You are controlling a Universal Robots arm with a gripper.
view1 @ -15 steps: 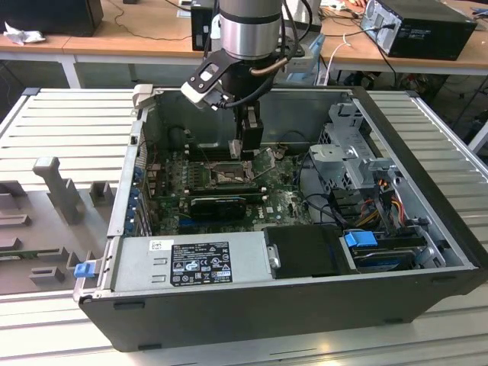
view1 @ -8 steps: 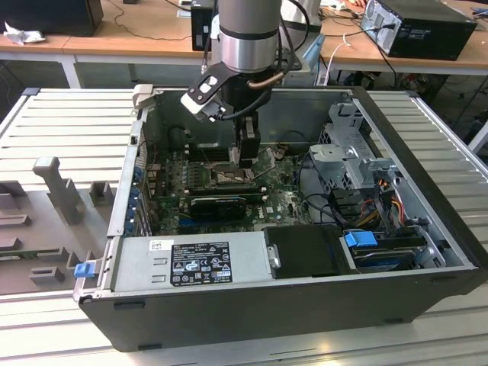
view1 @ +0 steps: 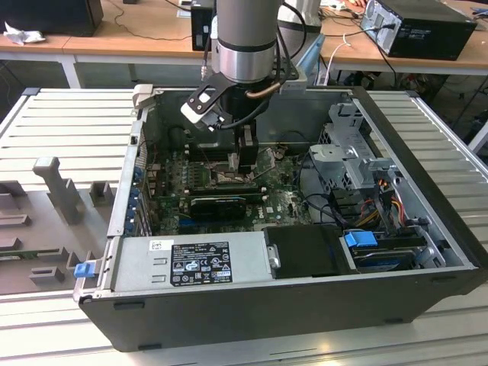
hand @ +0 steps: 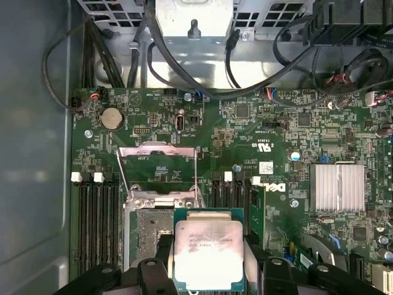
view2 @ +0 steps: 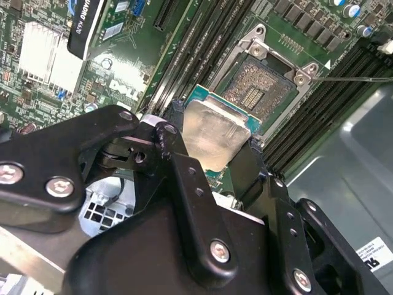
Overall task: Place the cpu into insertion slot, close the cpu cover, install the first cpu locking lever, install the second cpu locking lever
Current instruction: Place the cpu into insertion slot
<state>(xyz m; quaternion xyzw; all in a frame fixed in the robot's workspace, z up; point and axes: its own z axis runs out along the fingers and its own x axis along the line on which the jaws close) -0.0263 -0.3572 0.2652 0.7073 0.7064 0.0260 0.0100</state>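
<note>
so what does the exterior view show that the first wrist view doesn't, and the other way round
Exterior view: the whole dark grey computer case on a ribbed metal table, the silver arm reaching in. First wrist view: the pale silvery square cpu clamped in the black gripper, unseated near the square insertion slot, whose thin silver cpu cover is open. Both: the green motherboard.

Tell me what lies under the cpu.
The cpu, held by the gripper, overlaps one edge of the insertion slot, the rest of which shows bare beside it. What lies directly beneath is covered by the chip.
</note>
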